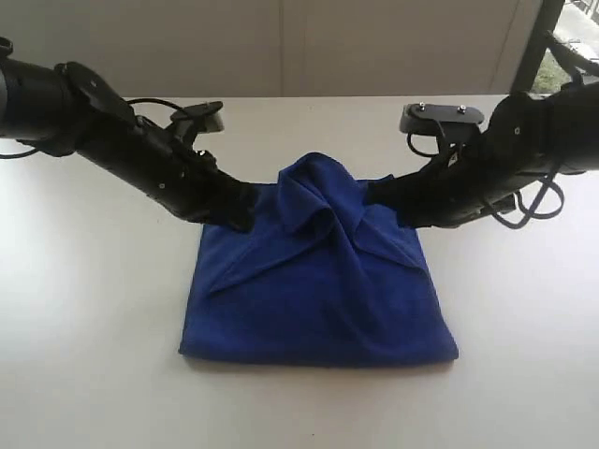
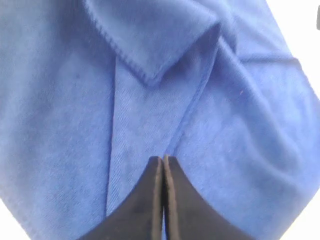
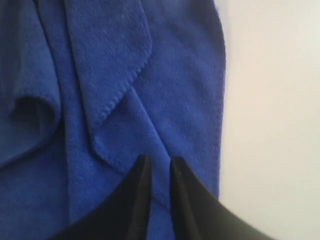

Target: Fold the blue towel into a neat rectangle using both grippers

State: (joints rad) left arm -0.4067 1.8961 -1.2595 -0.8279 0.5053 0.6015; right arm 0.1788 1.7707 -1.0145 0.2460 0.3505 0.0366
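The blue towel [image 1: 318, 281] lies folded on the white table [image 1: 84, 355], with a loose hump bunched at its far middle. My left gripper [image 1: 241, 210] reaches in at the towel's far left corner. In the left wrist view its fingers [image 2: 163, 158] are pressed together, and a towel [image 2: 240, 125] hem runs straight into their tips. My right gripper [image 1: 379, 195] is at the far right corner. In the right wrist view its jaws [image 3: 160, 159] stand slightly apart over the towel [image 3: 115, 60], with blue cloth showing in the gap and a folded flap just ahead.
The white table [image 3: 270, 100] stretches bare on every side of the towel. A pale wall runs behind the table's far edge. Black cables [image 1: 533, 201] loop off the right arm.
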